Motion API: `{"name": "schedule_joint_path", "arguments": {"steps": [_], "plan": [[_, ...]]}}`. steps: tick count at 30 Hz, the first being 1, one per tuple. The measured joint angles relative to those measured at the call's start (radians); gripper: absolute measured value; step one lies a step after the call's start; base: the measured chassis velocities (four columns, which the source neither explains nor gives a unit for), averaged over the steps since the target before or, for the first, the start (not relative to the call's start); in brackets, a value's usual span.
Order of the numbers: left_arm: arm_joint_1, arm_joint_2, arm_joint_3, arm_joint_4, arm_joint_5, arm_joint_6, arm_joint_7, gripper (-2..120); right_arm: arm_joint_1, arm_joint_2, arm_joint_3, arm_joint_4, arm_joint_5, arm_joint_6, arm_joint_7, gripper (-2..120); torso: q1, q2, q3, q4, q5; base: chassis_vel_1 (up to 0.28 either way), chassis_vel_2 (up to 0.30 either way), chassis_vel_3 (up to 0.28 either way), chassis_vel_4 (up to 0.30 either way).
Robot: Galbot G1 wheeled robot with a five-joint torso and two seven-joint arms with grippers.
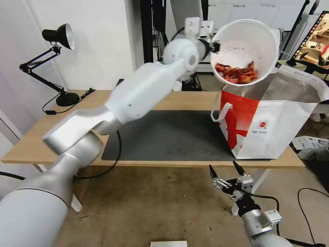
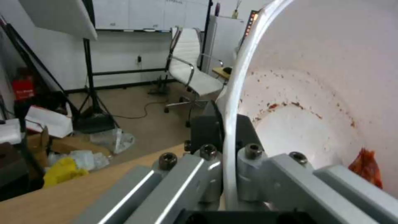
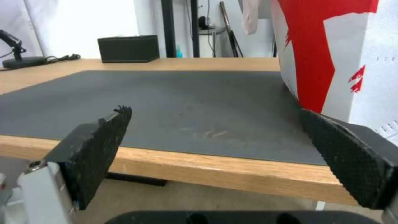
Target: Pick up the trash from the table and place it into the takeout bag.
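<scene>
My left gripper (image 1: 215, 46) is shut on the rim of a white bowl (image 1: 245, 51) of red shells, held tilted on its side above the open mouth of the takeout bag (image 1: 270, 127). The red shells (image 1: 237, 73) lie at the bowl's lower lip. Up close in the left wrist view, the bowl's rim (image 2: 232, 124) sits clamped in the gripper (image 2: 228, 155), with a red scrap (image 2: 365, 168) inside. The bag stands on the right end of the table (image 1: 34, 144), its silver lining showing. My right gripper (image 1: 227, 168) is held open in front of the table's front edge.
A dark grey mat (image 1: 171, 137) covers the middle of the table. A black desk lamp (image 1: 58, 37) stands at the back left. A black tissue box (image 3: 128, 49) sits at the far edge. The bag's red and white side (image 3: 331, 53) rises close to my right gripper.
</scene>
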Motion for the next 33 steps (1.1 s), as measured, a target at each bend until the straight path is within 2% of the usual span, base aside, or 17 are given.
{"name": "schedule_joint_path", "arguments": {"steps": [3, 6, 7, 9, 13, 20, 33], "plan": [[0.004, -0.018, 0.015, 0.013, 0.018, -0.022, 0.003, 0, 0.000, 0.000, 0.000, 0.000, 0.000, 0.000, 0.000, 100, 0.000, 0.000, 0.000, -0.0001, 0.0000, 0.000, 0.000, 0.000, 0.000], [0.023, -0.033, 0.067, 0.031, 0.081, -0.112, 0.011, 0, 0.000, 0.000, 0.000, 0.000, 0.000, 0.000, 0.000, 100, 0.000, 0.000, 0.000, -0.0001, -0.0001, 0.000, 0.000, 0.000, 0.000], [0.023, -0.033, 0.067, 0.031, 0.081, -0.112, 0.011, 0, 0.000, 0.000, 0.000, 0.000, 0.000, 0.000, 0.000, 100, 0.000, 0.000, 0.000, -0.0001, -0.0001, 0.000, 0.000, 0.000, 0.000], [0.045, -0.033, 0.116, 0.035, 0.163, -0.202, 0.026, 0, 0.000, 0.000, 0.000, 0.000, 0.000, 0.000, 0.000, 100, 0.000, 0.000, 0.000, 0.0000, -0.0001, 0.000, 0.000, 0.000, 0.000], [0.068, -0.027, 0.155, 0.026, 0.247, -0.256, 0.037, 0, 0.000, 0.000, 0.000, 0.000, 0.000, 0.000, 0.000, 100, 0.000, 0.000, 0.000, 0.0000, -0.0001, 0.000, 0.000, 0.000, 0.000], [0.077, -0.013, 0.185, -0.020, 0.231, -0.235, 0.077, 0, 0.000, 0.000, 0.000, 0.000, 0.000, 0.000, 0.000, 100, 0.000, 0.000, 0.000, -0.0001, -0.0002, 0.000, 0.000, 0.000, 0.000], [0.091, -0.024, 0.212, -0.029, 0.194, -0.202, 0.115, 0, 0.000, 0.000, 0.000, 0.000, 0.000, 0.000, 0.000, 100, 0.000, 0.000, 0.000, -0.0001, -0.0002, 0.000, 0.000, 0.000, 0.000]]}}
